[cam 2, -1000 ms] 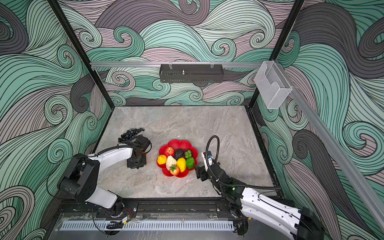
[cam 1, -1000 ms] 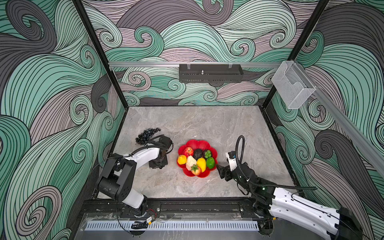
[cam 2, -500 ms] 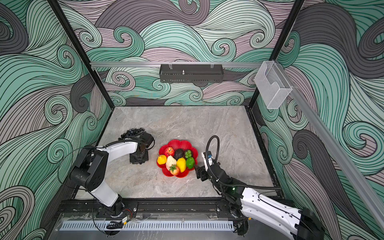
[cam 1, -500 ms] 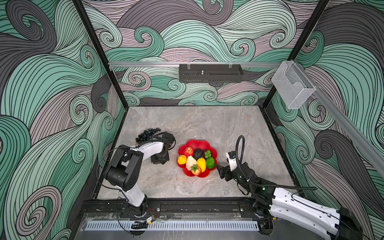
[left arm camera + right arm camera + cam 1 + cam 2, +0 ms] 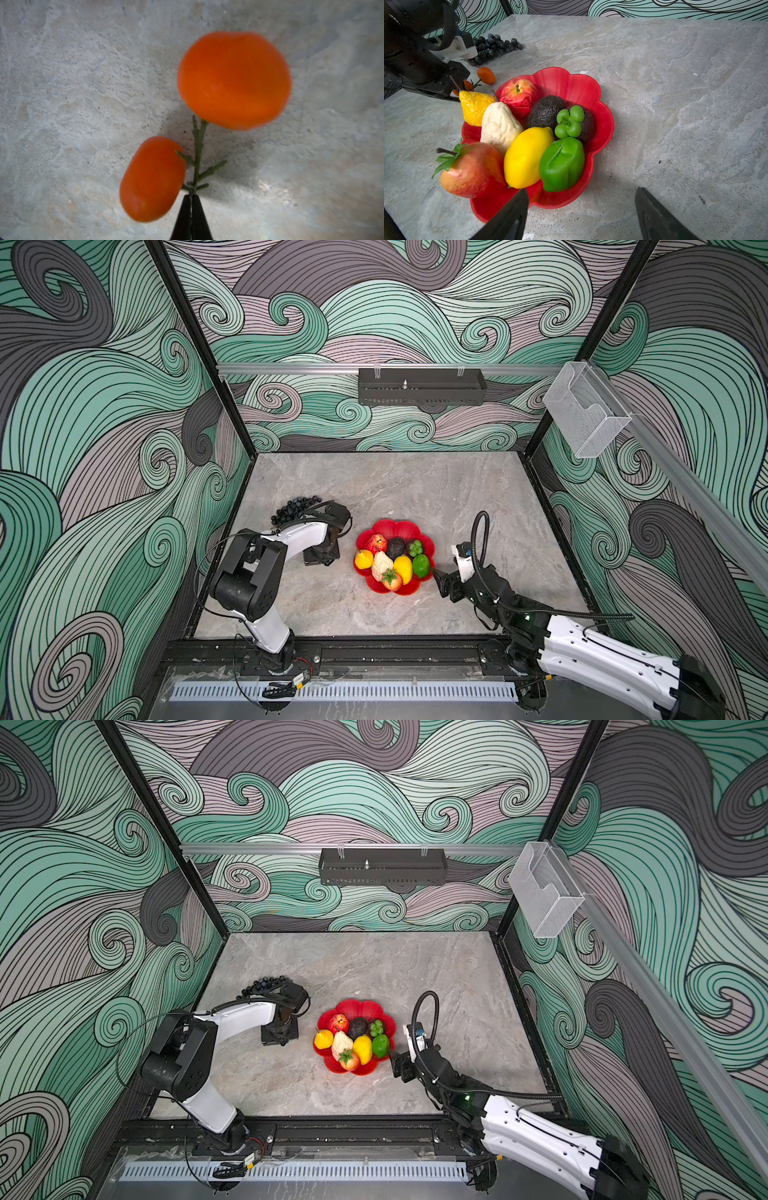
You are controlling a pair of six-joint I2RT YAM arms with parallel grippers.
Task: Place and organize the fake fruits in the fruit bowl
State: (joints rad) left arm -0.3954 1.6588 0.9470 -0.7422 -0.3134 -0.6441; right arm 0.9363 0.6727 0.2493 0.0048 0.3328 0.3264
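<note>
Left jaws closed on the stem [image 5: 198, 149] of two oranges [image 5: 233, 81], which lie on the bench [image 5: 62, 83] near the bowl [image 5: 591, 93]. Right jaws stand open just beside the bowl's rim. Bowl holds assorted fruit. Grapes [image 5: 295, 508] lie on the bench.

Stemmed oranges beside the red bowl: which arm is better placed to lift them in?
Left. The left claw is shut on the stem of the stemmed oranges, beside the fruit bowl. The right claw stands open at the bowl's opposite rim, with the fruit between.
</note>
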